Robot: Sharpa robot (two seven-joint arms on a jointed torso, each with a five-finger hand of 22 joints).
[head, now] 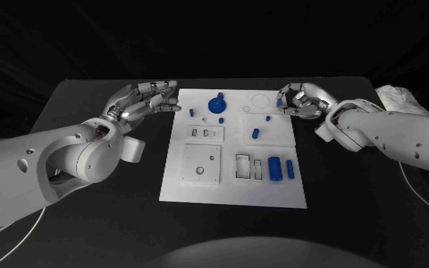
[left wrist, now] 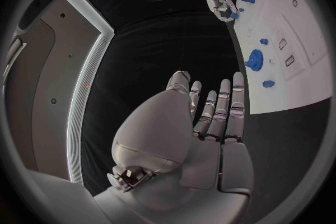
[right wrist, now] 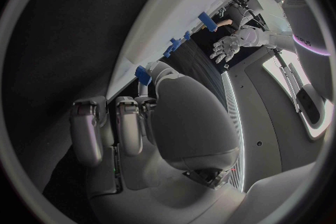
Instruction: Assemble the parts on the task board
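1. Nearest us, the task board (head: 234, 184) lies on the tabletop (head: 98, 218), blue parts (head: 275, 169) on it.
2. The left hand (head: 147, 102) hovers with fingers apart, holding nothing.
3. The right hand (head: 299, 101) pinches a small blue part (head: 281, 102); we judge a shallow pinch may drop it.

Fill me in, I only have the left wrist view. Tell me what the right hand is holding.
Observer: The right hand appears to pinch a small blue piece at its fingertips.
Operator: Say where that hand sits on the board.
Observer: At the far right edge of the white board, beside a round outline with nothing in it.
Operator: Name what lies at the near end.
Observer: Two blue cylinders lie side by side, towards the right edge.
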